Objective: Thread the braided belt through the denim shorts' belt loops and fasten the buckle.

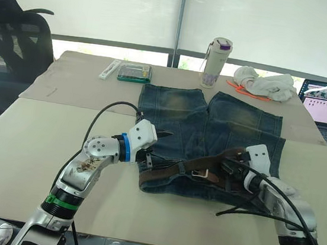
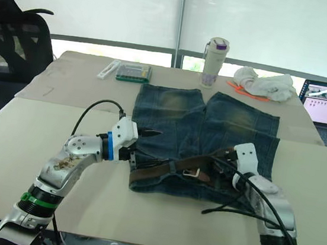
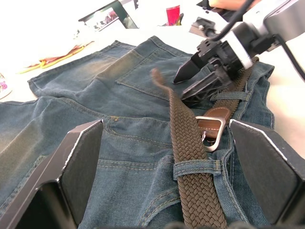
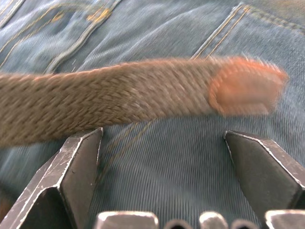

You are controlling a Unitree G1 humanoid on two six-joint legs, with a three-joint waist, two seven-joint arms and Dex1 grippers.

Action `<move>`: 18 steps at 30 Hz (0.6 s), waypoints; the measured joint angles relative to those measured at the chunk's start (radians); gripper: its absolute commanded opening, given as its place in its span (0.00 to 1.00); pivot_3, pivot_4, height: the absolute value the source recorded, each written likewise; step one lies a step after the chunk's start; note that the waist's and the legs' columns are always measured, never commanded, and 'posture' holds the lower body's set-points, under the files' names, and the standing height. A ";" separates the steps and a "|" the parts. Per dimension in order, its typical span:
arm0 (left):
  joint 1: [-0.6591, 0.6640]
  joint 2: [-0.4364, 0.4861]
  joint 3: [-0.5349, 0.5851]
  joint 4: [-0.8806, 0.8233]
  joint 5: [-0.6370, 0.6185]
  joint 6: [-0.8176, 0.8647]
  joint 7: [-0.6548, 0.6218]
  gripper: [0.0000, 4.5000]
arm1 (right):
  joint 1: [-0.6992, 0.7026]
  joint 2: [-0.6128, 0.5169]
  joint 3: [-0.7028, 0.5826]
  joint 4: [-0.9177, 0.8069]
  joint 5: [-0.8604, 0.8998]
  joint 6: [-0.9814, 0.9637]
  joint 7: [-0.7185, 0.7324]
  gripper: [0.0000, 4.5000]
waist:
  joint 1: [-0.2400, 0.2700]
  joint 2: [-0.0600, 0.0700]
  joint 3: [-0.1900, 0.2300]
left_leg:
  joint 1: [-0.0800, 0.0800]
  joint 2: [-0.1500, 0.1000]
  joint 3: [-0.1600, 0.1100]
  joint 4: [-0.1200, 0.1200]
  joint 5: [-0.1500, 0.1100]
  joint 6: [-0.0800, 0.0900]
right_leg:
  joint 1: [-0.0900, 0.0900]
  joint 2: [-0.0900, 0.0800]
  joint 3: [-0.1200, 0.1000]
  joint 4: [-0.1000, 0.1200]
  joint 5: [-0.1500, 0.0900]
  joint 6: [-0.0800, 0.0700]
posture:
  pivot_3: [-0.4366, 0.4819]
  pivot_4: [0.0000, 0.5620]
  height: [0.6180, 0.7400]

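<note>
Denim shorts flat on table, waistband at near edge. Braided belt along waistband, under belt loops; buckle near waistband middle. Belt's free tip lifted above denim. Left gripper spread wide, empty, at waistband's left end. Right gripper parted, grasping nothing, over waistband's right part, beside belt tip.

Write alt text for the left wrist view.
A braided belt runs through a belt loop on denim shorts, its tip lifted past the silver buckle. The right gripper hovers open beside the tip, framed by the left gripper's open fingers.
</note>
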 measured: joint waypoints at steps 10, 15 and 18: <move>0.001 0.006 0.005 -0.013 -0.002 0.002 0.011 1.00 | -0.127 0.093 -0.232 0.030 0.198 0.106 -0.051 1.00 | 0.002 0.000 0.000 | -0.001 0.000 0.000 0.000 0.000 0.000 | 0.000 0.000 0.000 0.000 0.000 0.000 | 0.48 0.27 0.98; 0.000 0.005 0.006 -0.013 -0.011 0.003 0.015 1.00 | -0.138 0.103 -0.213 0.013 0.236 0.180 -0.061 1.00 | 0.003 0.000 0.000 | -0.001 0.000 0.000 0.000 0.000 0.000 | 0.000 0.000 0.000 0.000 0.000 0.000 | 0.48 0.27 0.98; 0.000 0.006 0.006 -0.013 -0.014 0.003 0.016 1.00 | -0.115 0.091 -0.140 0.017 0.209 0.189 -0.067 1.00 | 0.003 0.000 0.000 | -0.001 0.000 0.000 0.000 0.000 0.000 | 0.000 0.000 0.000 0.000 0.000 0.000 | 0.48 0.27 0.98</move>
